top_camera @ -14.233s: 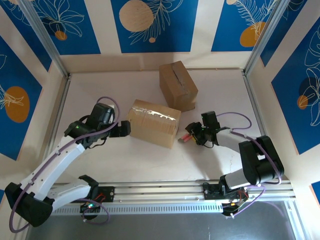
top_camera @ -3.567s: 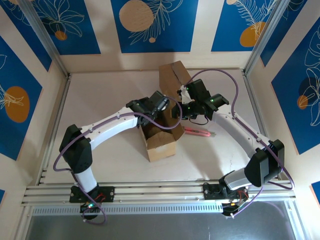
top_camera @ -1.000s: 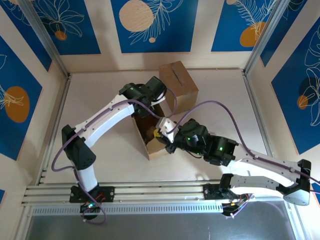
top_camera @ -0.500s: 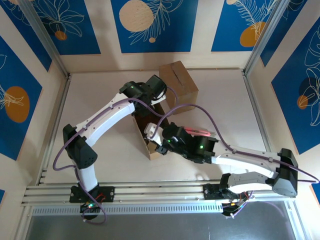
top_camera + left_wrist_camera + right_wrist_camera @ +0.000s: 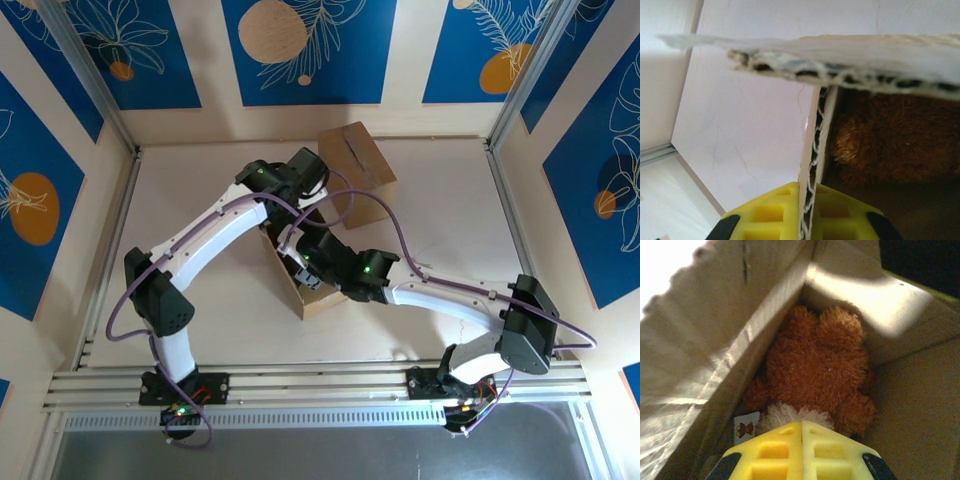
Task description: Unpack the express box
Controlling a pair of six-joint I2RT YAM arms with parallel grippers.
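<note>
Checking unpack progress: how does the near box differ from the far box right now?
The near box is open, with a brown plush toy inside; the far box is shut, a dark seam along its top. The left gripper pinches the near box's flap and the right gripper, shut, reaches inside it; no gripper holds the far box. Both are plain brown cardboard on the table.

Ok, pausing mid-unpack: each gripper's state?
Left gripper: closed on the brown corrugated cardboard box's wall.
Right gripper: closed at the fluffy brown plush toy; grip unclear.
</note>
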